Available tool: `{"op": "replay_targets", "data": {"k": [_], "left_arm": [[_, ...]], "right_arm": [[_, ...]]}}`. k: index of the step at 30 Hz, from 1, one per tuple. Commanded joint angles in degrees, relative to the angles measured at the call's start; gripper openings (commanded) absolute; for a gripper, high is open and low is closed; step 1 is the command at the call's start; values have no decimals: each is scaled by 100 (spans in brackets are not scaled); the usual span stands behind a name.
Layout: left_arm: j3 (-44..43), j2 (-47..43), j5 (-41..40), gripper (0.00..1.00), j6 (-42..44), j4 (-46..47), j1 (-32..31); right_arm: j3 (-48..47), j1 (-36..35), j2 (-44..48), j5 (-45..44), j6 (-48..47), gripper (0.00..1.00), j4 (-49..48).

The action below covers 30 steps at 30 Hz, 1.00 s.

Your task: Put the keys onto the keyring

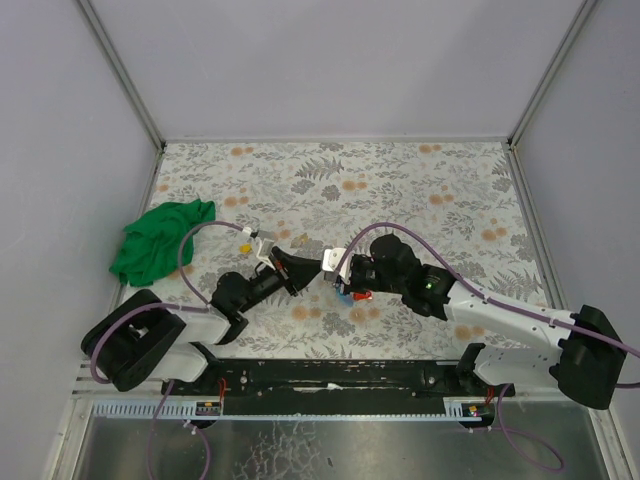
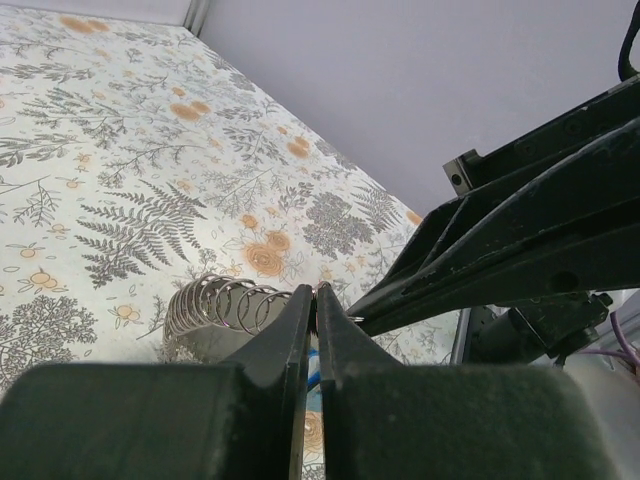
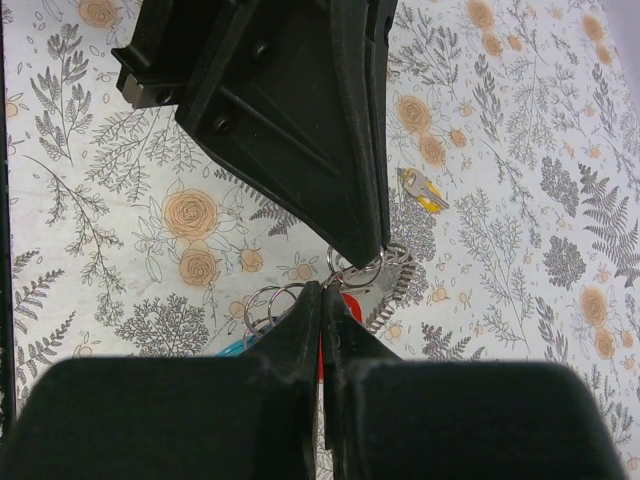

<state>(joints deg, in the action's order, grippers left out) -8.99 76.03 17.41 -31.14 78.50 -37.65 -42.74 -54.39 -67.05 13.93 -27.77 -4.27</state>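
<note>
Right wrist view: mid-threading, right gripper clamps the keyring (image 3: pixel 361 271), left gripper shut alongside; next, align a key (image 3: pixel 349 303).

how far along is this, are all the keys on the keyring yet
Done: the red-tagged key and blue-tagged key sit bunched at the keyring. In hand: the right gripper seems shut on the keyring, the left gripper shut against it. Still to do: a yellow-tagged key lies loose on the table.

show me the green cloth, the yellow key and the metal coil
green cloth (image 1: pixel 160 240): top view, middle of the heap
yellow key (image 3: pixel 423 190): right wrist view, where blade meets tag
metal coil (image 2: pixel 215 300): left wrist view, middle loops
</note>
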Motion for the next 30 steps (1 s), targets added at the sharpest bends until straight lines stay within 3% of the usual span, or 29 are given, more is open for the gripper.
{"op": "replay_targets", "data": {"k": [1,3,11,17,24,30], "left_arm": [[-14,244,-538,0,-228,1283,-58],[42,181,-530,2,-166,1255,-58],[63,-574,-225,28,531,-100,38],[-231,-1015,987,39,1046,-1268,398],[-791,-876,2554,41,1966,-2281,617],[-1327,-614,3187,41,2484,-2864,745]], "right_arm": [[-3,-125,57,10,58,0,-290],[39,-129,173,-288,-5,0,-288],[-191,-124,382,-881,-315,0,118],[-388,-125,281,-763,-424,0,379],[-549,-124,240,-584,-473,0,671],[-626,-126,218,-480,-475,0,815]]}}
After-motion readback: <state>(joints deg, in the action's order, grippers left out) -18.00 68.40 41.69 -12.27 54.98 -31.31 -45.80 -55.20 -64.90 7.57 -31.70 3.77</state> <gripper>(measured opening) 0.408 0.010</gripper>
